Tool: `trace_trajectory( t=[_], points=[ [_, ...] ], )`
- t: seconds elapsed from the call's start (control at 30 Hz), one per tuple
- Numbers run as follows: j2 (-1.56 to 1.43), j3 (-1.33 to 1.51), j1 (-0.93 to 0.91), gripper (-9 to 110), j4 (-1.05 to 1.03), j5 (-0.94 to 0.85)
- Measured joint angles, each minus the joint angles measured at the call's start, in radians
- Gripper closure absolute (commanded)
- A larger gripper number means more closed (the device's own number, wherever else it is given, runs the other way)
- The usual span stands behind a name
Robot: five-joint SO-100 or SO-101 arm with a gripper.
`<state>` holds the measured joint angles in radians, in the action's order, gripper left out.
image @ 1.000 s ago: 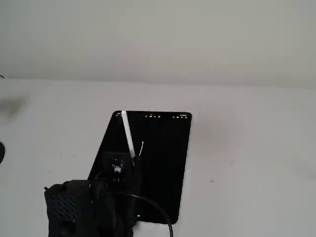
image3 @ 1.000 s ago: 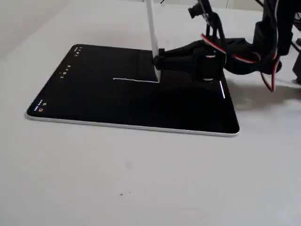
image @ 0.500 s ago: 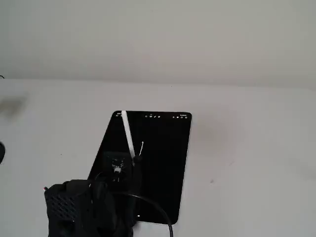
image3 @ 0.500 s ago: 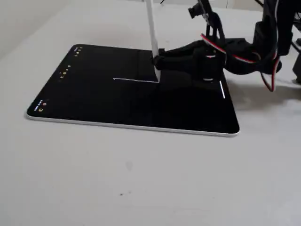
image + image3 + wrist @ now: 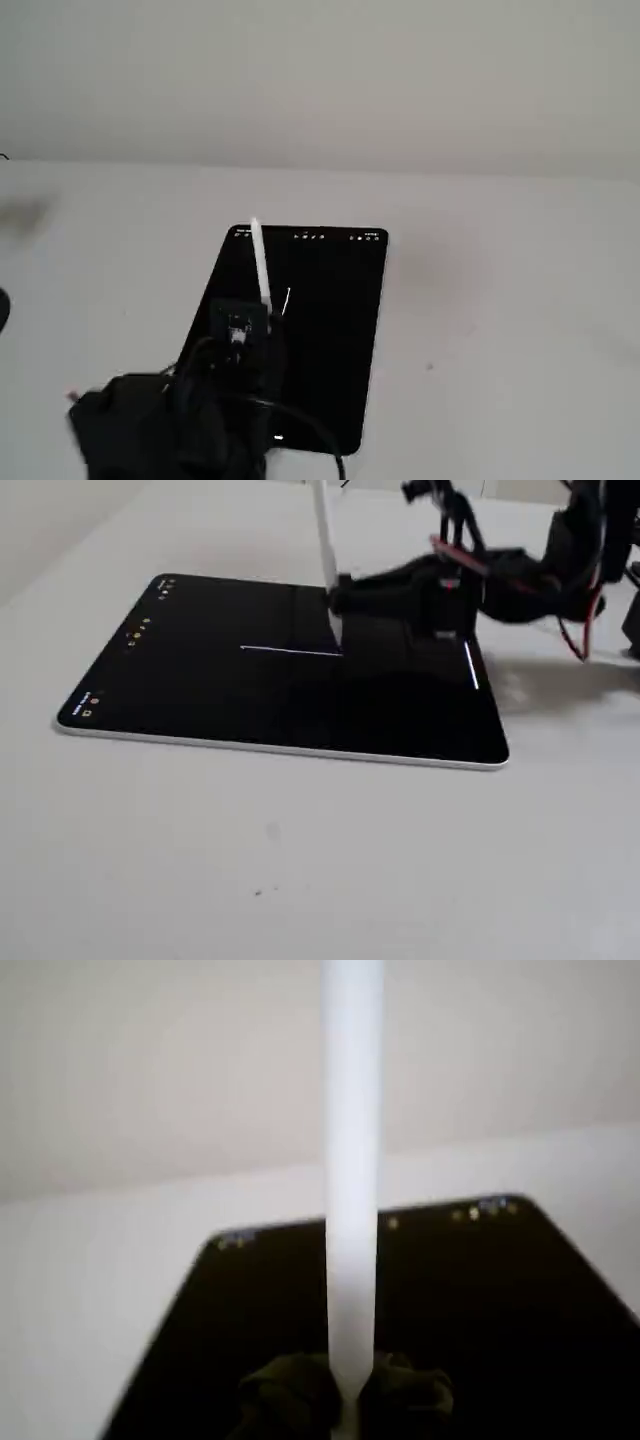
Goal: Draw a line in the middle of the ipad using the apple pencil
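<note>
The black iPad (image 5: 330, 340) lies flat on the white table, and it also shows in a fixed view (image 5: 200, 690) and in the wrist view (image 5: 500, 1300). My gripper (image 5: 258, 322) is shut on the white Apple Pencil (image 5: 260, 265) and holds it nearly upright over the screen. In a fixed view the pencil (image 5: 326, 550) stands with its tip on the screen, at the right end of a thin white drawn line (image 5: 285, 650). The line (image 5: 287, 298) also shows faintly beside the pencil. In the wrist view the pencil (image 5: 352, 1160) rises from between my dark fingers (image 5: 410, 1395).
The black arm body with red and black cables (image 5: 520, 575) hangs over the iPad's right end in a fixed view. A short bright bar (image 5: 471, 665) glows near that edge of the screen. White tabletop (image 5: 500, 300) surrounds the iPad, with a wall behind.
</note>
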<state>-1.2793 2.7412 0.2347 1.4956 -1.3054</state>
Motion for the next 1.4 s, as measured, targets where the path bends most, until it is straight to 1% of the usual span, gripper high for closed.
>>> trace_trajectory(
  t=[0.13, 0.2, 0.27, 0.4, 0.5, 0.6, 0.77, 0.87, 0.97, 1.13, 1.4],
  points=[
    [-0.287, 0.032, -0.038, 102, -0.186, 0.083],
    [-0.471, 0.048, -0.063, 102, -0.342, 0.166],
    [-0.709, 0.048, -0.087, 102, -0.575, 0.307],
    [-1.23, 0.048, -0.11, 102, -1.144, 0.606],
    [-1.536, 0.048, -0.126, 102, -1.542, 0.79],
    [-1.686, 0.035, -0.153, 102, -1.852, 0.943],
    [-1.832, 0.028, -0.175, 101, -2.201, 1.132],
    [-1.93, 0.044, -0.186, 101, -2.339, 1.212],
    [-2.006, 0.084, -0.187, 101, -2.444, 1.253],
    [-2.019, 0.178, -0.184, 101, -2.563, 1.312],
    [-2.042, 0.291, -0.164, 101, -2.597, 1.321]
  ],
)
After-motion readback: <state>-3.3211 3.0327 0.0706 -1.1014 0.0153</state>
